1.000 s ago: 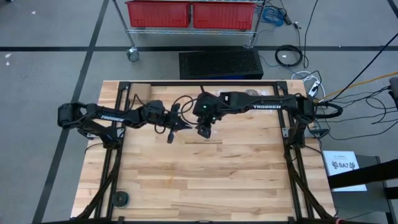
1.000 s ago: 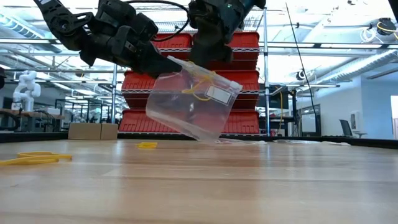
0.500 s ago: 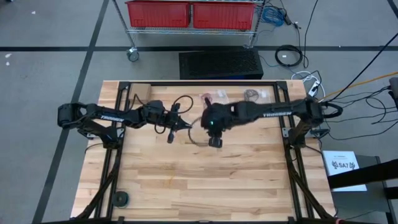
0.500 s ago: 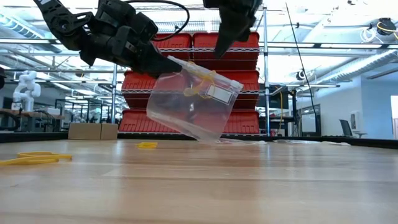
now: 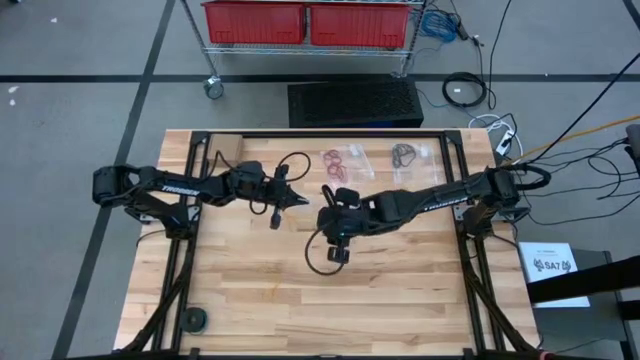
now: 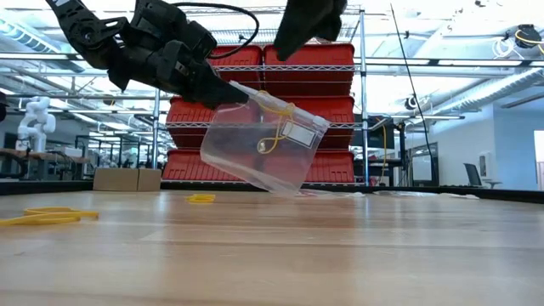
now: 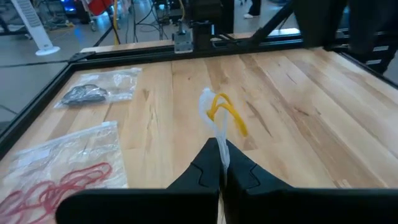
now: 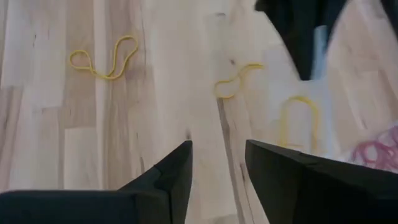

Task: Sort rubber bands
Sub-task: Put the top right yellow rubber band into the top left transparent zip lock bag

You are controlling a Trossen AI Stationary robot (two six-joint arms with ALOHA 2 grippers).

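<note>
Red bins on a wire rack stand behind the pale wooden desk (image 5: 400, 290). At the left, the left gripper (image 6: 223, 91) has its fingers pressed fully together on the upper edge of a clear bag (image 6: 263, 157), which hangs tilted above the desk with yellow rubber bands (image 6: 274, 136) inside, running roughly top to bottom. More yellow bands (image 8: 104, 57) lie flat and curled on the desk. The right gripper (image 8: 217, 163) hovers with fingers partly apart, apparently holding nothing.

"TROSSEN" on the left arm (image 5: 178, 186), "SA7" on a white sheet (image 5: 553, 266) beside the table
</note>
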